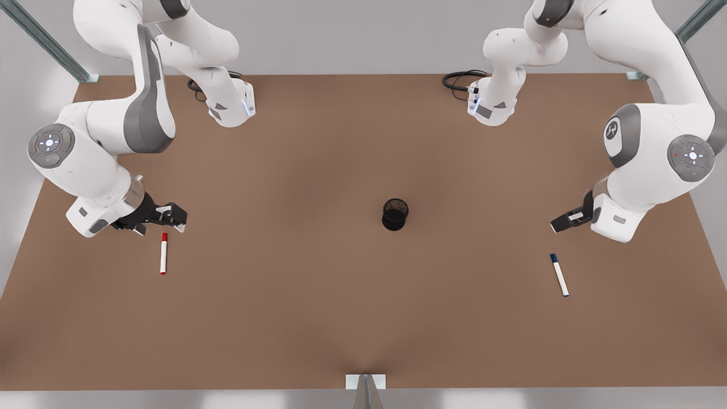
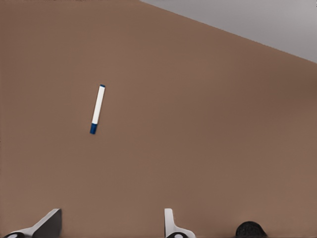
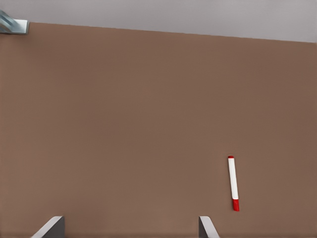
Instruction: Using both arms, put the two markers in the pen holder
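Both markers lie flat: the blue marker [image 1: 559,275] just ahead of the open left gripper [image 1: 563,222], the red marker [image 1: 163,253] beside the open right gripper [image 1: 173,217]. Each claw should descend straddling its barrel mid-length before closing. The pen holder [image 1: 395,213] stands well apart between them.

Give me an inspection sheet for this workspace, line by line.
Surface: brown table, bare around the items.
Job's things: red-capped marker and blue-capped marker lying flat; pen holder upright mid-table, no marker in it.
Clutter: nothing seen.
Grippers: left gripper above the blue-capped marker, open; right gripper above the red-capped marker, open; both hold nothing.
Cables: black loops by both arm bases.
Surroundings: grey walls, metal frame struts.
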Robot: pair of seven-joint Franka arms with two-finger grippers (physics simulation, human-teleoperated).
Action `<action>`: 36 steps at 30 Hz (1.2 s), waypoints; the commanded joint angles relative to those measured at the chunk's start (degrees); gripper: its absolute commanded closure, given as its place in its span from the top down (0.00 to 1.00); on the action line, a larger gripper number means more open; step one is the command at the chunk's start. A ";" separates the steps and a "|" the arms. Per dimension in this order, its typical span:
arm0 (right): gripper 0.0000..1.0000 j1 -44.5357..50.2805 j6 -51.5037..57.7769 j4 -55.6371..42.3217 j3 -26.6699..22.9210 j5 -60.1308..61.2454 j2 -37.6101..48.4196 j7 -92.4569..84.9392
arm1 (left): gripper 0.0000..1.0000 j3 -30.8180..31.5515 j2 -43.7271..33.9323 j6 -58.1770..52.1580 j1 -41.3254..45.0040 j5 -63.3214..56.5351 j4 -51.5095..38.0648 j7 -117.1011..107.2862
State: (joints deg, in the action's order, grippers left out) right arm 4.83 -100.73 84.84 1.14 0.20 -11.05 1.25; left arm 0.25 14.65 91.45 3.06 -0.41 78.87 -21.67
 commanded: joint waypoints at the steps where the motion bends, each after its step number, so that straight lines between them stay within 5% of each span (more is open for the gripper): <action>1: 1.00 0.01 0.01 -0.03 0.00 0.07 0.06 -0.81 | 1.00 0.02 0.29 0.75 -0.07 -0.56 -0.03 21.58; 6: 1.00 0.09 0.01 -0.03 0.00 0.07 0.06 -0.55 | 1.00 -0.16 8.64 14.09 -3.05 -2.85 1.80 28.60; 8: 1.00 0.09 -0.08 0.06 0.00 0.07 -0.03 -0.11 | 1.00 -0.16 9.43 28.78 -7.10 -2.32 11.21 33.44; 15: 1.00 -1.31 -6.49 3.14 -0.26 -0.37 -7.23 0.07 | 1.00 -0.16 21.38 43.64 -13.43 0.14 11.22 43.64; 22: 1.00 -7.99 -15.72 3.57 0.09 -0.20 -21.12 -2.12 | 1.00 -0.07 27.45 47.42 -14.04 -0.03 9.90 46.89; 36: 1.00 -18.36 -31.09 5.77 -0.18 -2.04 -30.96 -20.06 | 1.00 0.19 31.84 50.94 -15.19 8.13 9.90 48.66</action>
State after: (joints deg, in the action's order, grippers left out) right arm -13.51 -126.18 90.74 0.96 -1.19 -41.66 -7.48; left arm 0.47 46.42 141.22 -12.17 4.88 88.79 18.04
